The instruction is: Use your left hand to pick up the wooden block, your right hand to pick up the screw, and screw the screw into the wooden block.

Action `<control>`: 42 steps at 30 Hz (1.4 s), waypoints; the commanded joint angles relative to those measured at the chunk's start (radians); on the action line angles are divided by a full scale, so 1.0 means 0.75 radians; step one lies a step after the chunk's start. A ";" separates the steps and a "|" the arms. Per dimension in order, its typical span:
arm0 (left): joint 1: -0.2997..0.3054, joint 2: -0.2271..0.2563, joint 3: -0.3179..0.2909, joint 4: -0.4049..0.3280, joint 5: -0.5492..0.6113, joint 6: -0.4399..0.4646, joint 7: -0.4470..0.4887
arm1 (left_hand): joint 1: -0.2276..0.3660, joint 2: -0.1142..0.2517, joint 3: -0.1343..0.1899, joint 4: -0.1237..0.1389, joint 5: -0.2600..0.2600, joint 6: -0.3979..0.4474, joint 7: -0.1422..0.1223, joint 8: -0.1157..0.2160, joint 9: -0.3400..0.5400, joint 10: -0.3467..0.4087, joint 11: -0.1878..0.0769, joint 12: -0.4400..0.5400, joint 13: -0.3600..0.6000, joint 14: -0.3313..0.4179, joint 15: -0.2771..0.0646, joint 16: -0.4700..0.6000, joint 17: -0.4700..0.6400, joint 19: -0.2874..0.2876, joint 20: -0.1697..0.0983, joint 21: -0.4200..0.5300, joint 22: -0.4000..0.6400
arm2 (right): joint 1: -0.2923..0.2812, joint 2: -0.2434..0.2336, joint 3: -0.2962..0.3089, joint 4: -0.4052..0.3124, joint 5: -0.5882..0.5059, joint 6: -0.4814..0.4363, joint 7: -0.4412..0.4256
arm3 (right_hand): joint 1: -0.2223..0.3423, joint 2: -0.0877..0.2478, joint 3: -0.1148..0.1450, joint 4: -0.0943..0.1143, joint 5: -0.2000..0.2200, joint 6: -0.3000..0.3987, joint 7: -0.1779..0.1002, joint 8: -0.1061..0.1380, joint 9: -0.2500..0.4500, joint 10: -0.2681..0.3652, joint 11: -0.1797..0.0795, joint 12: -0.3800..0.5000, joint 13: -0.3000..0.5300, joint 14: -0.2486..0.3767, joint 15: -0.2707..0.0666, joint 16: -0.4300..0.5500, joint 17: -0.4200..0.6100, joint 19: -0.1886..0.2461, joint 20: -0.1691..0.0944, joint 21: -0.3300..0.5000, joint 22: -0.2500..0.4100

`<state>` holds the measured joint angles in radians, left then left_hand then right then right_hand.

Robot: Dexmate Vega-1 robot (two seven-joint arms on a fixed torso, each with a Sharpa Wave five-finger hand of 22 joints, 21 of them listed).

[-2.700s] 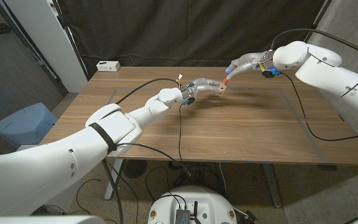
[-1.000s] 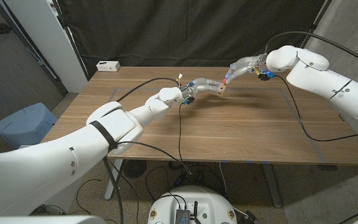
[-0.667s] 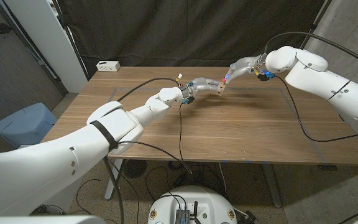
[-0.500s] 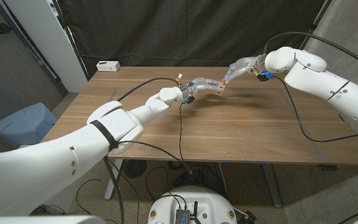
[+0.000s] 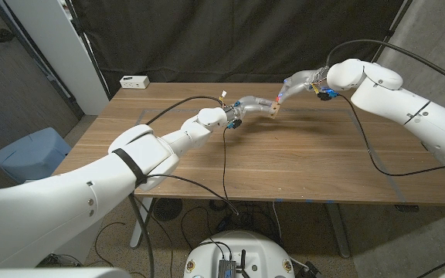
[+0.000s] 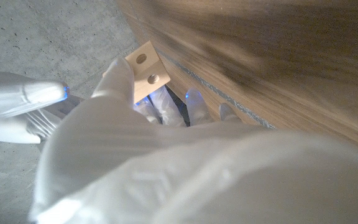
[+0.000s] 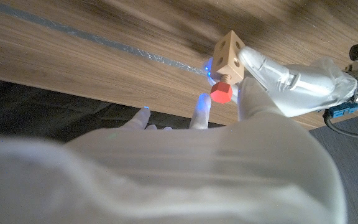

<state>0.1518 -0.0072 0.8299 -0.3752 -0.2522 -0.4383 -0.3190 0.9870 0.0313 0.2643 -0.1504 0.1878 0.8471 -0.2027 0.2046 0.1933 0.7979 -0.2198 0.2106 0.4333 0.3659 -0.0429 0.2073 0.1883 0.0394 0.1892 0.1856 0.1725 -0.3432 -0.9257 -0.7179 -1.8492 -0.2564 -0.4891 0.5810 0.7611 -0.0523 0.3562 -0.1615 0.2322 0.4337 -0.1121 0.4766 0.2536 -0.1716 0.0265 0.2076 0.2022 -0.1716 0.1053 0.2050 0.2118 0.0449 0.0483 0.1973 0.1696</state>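
Aloft near the worktop's (image 5: 300, 166) far edge, the wooden block (image 7: 231, 46) is gripped by the left hand (image 5: 255, 106), the red-headed screw (image 7: 222, 91) is already seated in it, its head pointing toward the right hand (image 5: 298, 81), whose fingers are spread just beside the head.

- Both hands (image 5: 253, 106) (image 5: 298, 81) are crowding the wooden block (image 5: 273, 111) above the table's far middle.
- Bare table (image 5: 284, 162) is lying open nearer the robot.
- A white box (image 5: 134, 81) is sitting at the far left corner.

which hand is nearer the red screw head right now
Right. The right hand has its fingertips at the screw, which sits in the wooden block. The left hand grips the block from the other side, away from the screw.
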 commanded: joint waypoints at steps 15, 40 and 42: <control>-0.002 0.000 0.010 0.000 0.002 0.002 -0.013 | 0.002 0.007 0.014 0.001 0.007 0.014 -0.001 0.010 0.004 0.004 0.000 0.001 0.002 -0.001 -0.057 0.003 0.004 -0.002 -0.002 0.010 0.004 | -0.016 0.011 -0.005 0.015 -0.017 0.009 -0.044 | 0.020 0.001 0.022 -0.003 -0.020 0.076 0.004 0.047 0.017 -0.001 -0.010 0.013 0.006 -0.006 -0.011 0.017 0.008 0.032 -0.009 0.011 0.007; 0.009 0.005 0.005 -0.009 0.006 -0.026 -0.024 | 0.002 0.008 0.014 0.002 0.007 0.016 0.001 0.010 0.004 0.005 0.000 0.001 0.002 0.001 -0.058 0.004 0.004 -0.002 -0.002 0.010 0.004 | -0.045 0.011 0.001 -0.005 -0.034 -0.002 -0.082 | 0.045 0.005 0.042 -0.004 -0.038 0.170 0.001 0.117 0.045 0.054 -0.017 0.025 0.007 0.027 -0.018 0.026 0.013 0.066 -0.014 0.016 0.007; 0.009 0.005 0.005 -0.010 0.007 -0.029 -0.025 | 0.002 0.008 0.015 0.002 0.007 0.016 0.001 0.010 0.004 0.005 0.000 0.001 0.002 0.001 -0.057 0.004 0.004 -0.002 -0.002 0.010 0.004 | -0.045 0.011 0.000 -0.007 -0.037 -0.005 -0.082 | 0.046 0.004 0.043 -0.004 -0.040 0.178 -0.002 0.123 0.047 0.060 -0.020 0.026 0.007 0.029 -0.018 0.027 0.013 0.067 -0.015 0.016 0.007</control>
<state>0.1548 -0.0058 0.8367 -0.3786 -0.2489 -0.4463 -0.3320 0.9883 0.0300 0.2662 -0.1486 0.1878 0.8511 -0.2054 0.2075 0.1931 0.7979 -0.2198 0.2106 0.4310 0.3659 -0.0429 0.2073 0.1882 0.0394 0.1892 0.1856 0.1725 -0.3699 -0.9177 -0.7212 -1.8453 -0.2771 -0.4859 0.5289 0.7885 -0.0508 0.3798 -0.1627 0.2060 0.5558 -0.1145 0.5599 0.2852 -0.1328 0.0140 0.2235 0.2021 -0.1555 0.0890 0.2184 0.2164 0.0880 0.0375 0.2041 0.1696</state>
